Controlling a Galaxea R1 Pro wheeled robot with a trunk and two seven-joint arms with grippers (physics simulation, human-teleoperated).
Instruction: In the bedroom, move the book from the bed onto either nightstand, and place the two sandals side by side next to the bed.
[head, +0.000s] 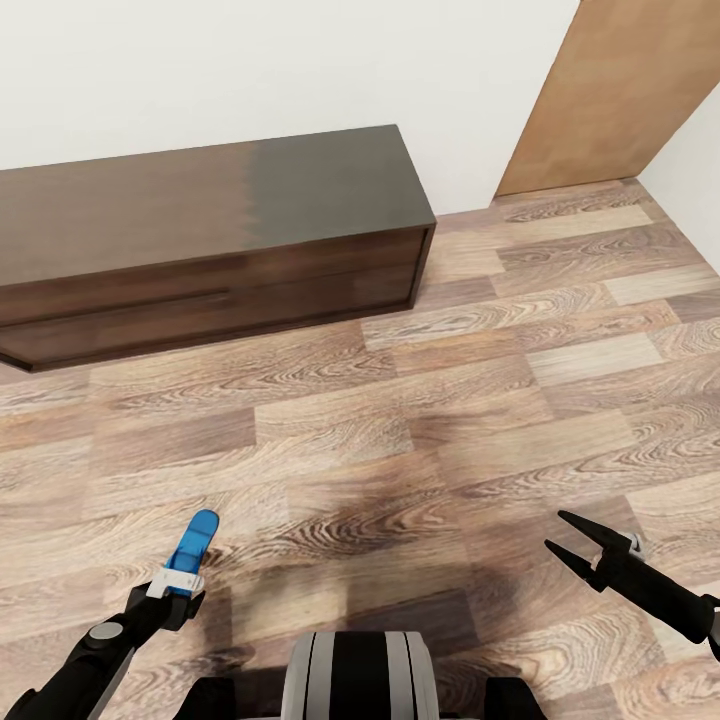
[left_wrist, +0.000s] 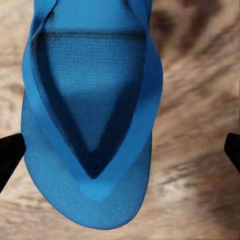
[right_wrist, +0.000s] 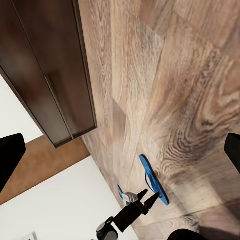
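- Closest to your head camera sat the robot's trunk (head: 355, 665), low between both arms.
- Wood-plank floor (head: 480, 400) spread ahead of you, with a long low dark-wood cabinet (head: 210, 240) against the white wall and a brown door (head: 610, 95) off to the right.
- One blue sandal (head: 197, 540) lay just ahead of your left claw (head: 178, 590). Its long axis ran away from you, roughly in line with that arm's reach. I could not tell whether the sole rested flat on the floor or was tipped up.
- Your left claw stood wide. In its wrist view the fingers flanked the sandal's width, one finger (left_wrist: 9, 157) at the sole's edge and the other apart from it, so nothing was gripped.
- Your right claw (head: 555, 530) hung spread and empty, well apart from the sandal, so the left arm was plainly the nearer.
- My judgement: closing the left claw across the sole was the coming move, once you centred it.
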